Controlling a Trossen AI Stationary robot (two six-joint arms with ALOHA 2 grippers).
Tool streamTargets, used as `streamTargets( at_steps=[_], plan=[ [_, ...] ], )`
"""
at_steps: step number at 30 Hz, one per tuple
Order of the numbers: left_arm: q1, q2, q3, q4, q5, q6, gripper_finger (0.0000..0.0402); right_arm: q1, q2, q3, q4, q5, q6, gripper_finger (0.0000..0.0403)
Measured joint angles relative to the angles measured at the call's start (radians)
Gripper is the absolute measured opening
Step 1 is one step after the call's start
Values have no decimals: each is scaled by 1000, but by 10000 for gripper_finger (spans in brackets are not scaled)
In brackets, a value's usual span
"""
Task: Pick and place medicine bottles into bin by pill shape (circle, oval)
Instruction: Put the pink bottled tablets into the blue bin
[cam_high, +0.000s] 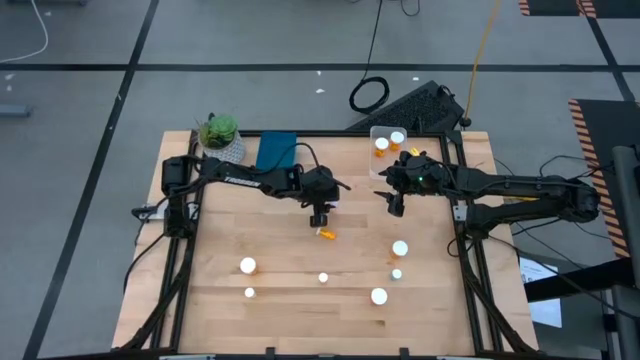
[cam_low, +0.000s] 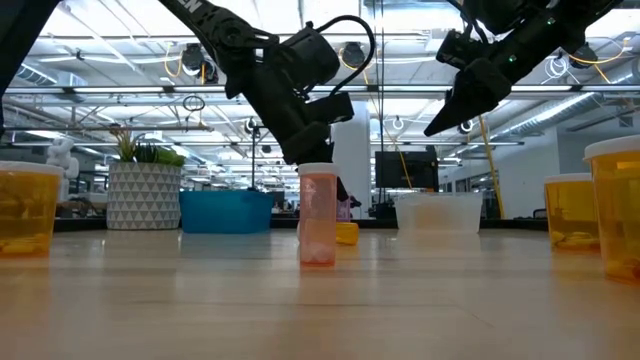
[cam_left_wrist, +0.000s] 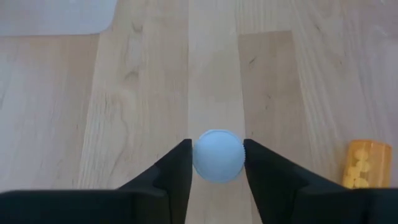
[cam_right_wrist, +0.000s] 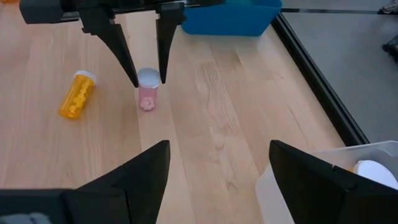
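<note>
Overhead, the left gripper (cam_high: 319, 217) merely covers something at the table's middle; the left wrist view shows what: its fingers (cam_left_wrist: 177, 171) pressed against both sides of a white cap (cam_left_wrist: 218, 155). From the right wrist view that cap tops a small pale pink bottle (cam_right_wrist: 147, 92) standing upright, with an orange bottle (cam_right_wrist: 77, 94) lying on its side nearby. The right gripper (cam_high: 393, 201) hangs raised, fingers apart, beside the clear bin (cam_high: 384, 131) (already holding bottles). More bottles dot the wooden table (cam_high: 280, 280); a blue bin (cam_low: 226, 211) and potted plant (cam_low: 143, 190) sit at its far edge.
</note>
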Motion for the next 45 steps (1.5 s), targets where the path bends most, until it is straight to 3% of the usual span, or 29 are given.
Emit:
streamTargets(
  at_steps=[12,19,32,45],
  plan=[
    [7,-82,0,-50,-9,2,132,0,0,0,0,0,0,270],
    [48,-196,0,-143,-81,25,132,0,0,0,-1,-1,0,270],
    [203,-389,1,-285,-90,68,132,0,0,0,0,-3,3,270],
    [430,-407,1,-317,-89,101,132,1,0,0,0,-3,19,270]
  ],
)
